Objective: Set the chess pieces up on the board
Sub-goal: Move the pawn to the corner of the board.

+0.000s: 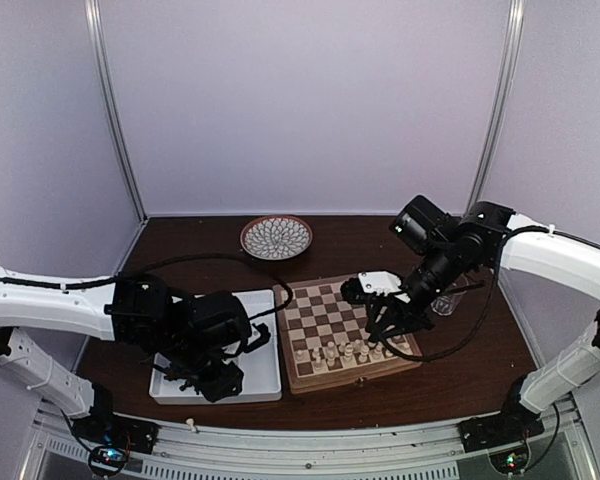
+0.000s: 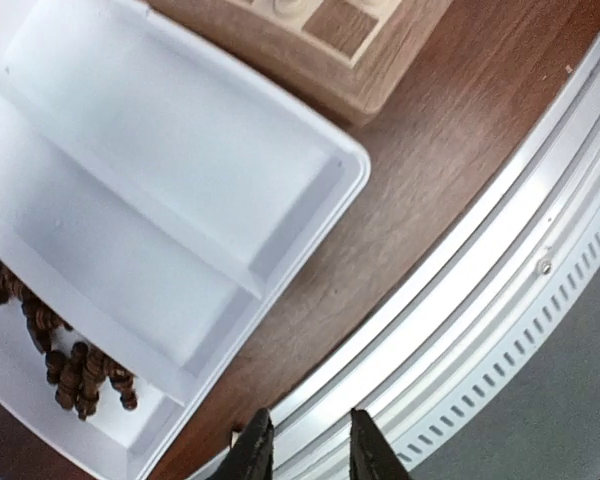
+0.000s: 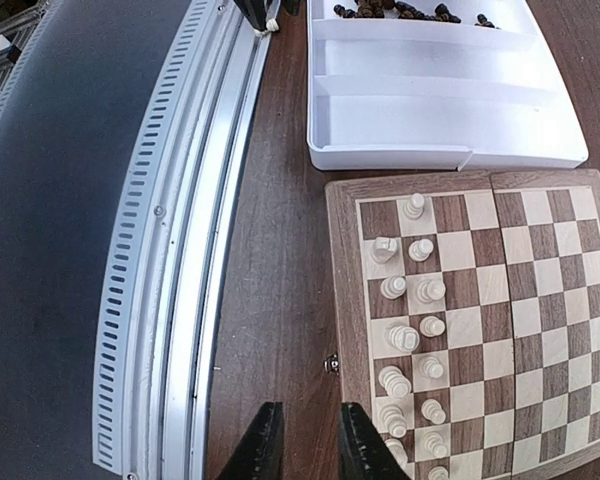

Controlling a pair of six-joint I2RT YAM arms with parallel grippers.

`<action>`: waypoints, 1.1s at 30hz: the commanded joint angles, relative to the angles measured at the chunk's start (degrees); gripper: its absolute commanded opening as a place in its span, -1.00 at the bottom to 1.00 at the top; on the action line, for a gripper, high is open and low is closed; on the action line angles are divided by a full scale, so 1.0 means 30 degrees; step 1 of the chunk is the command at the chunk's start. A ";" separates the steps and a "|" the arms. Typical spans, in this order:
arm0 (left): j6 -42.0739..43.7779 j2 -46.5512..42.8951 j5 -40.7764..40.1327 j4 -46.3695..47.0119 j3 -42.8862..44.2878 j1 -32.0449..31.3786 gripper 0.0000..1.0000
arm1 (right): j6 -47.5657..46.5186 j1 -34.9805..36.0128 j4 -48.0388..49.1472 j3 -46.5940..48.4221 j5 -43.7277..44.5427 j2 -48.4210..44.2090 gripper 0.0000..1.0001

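Note:
The board (image 1: 320, 305) lies right of centre. Cream pieces (image 1: 342, 352) stand in two rows along its near edge, and they also show in the right wrist view (image 3: 410, 340). Dark pieces (image 2: 75, 365) lie heaped in one end compartment of the white tray (image 2: 180, 170), and they also show at the top of the right wrist view (image 3: 400, 10). My left gripper (image 2: 310, 452) is open and empty above the table's front edge beside the tray. My right gripper (image 3: 305, 445) is open and empty, over the bare table just off the board's (image 3: 540, 300) rim.
A round patterned plate (image 1: 276, 237) sits at the back. The metal rail (image 2: 460, 300) runs along the table's front edge. A small white thing (image 1: 192, 424) lies by that edge near the left gripper. The tray (image 1: 265, 375) stands directly left of the board.

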 commanded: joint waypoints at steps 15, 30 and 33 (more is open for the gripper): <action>-1.6646 -0.3520 -0.2320 -0.9427 -0.4345 -0.4047 -0.76 | 0.0217 0.0052 0.0920 -0.0841 -0.1393 -0.1498 -0.52; -1.3471 -0.0736 -0.2922 -0.4721 -0.6710 -0.3369 -0.84 | 0.0379 0.0067 0.1036 -0.0900 -0.1474 -0.1612 -0.51; -1.2709 -0.0179 -0.2473 -0.4076 -0.7056 -0.2865 -0.84 | 0.0379 0.0060 0.0984 -0.0983 -0.1354 -0.1640 -0.52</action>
